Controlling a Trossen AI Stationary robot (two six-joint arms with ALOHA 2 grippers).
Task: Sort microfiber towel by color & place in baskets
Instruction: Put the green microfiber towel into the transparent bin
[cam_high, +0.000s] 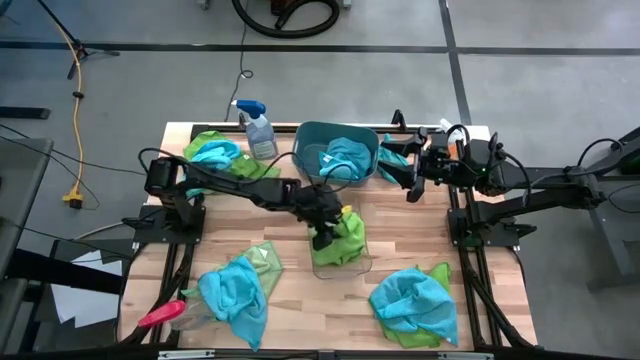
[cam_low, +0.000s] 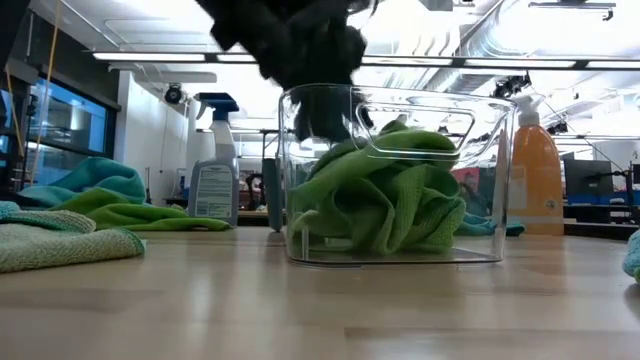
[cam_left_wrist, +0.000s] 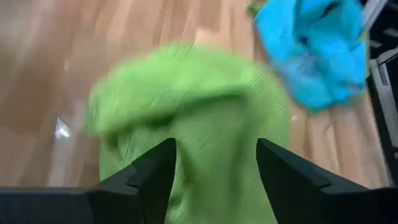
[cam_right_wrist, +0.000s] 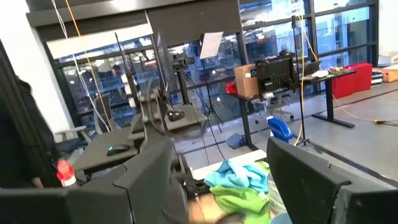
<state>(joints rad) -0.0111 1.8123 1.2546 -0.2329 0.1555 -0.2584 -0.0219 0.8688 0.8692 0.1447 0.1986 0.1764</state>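
Left gripper poised over the clear bin at the middle of the table, fingers spread well apart and clamped on nothing, a lime green towel bunched just beyond and between the tips, contact not clear. Seen level from the table top, same gripper dipping past the bin's near rim, green towel heaped inside and filling most of the bin up to just under the rim. Right gripper parked at the table's far right edge beside the teal-blue tub, fingers standing wide apart, empty, raised off the wood and aimed across the far side of the table. Turquoise towel lying inside the tub, near the far edge at the table's middle. More cloths scattered outward: a turquoise-on-green pile at the far left by the spray bottle, a turquoise towel with a green one beneath at the near left, another turquoise-and-green pile at the near right. Red-handled tool at the near left corner, touching the edge of that near-left pile. Bare wood open between bin and both near piles, and in a strip between bin and tub; tight around the bin's far-left side, crowded by the left arm.
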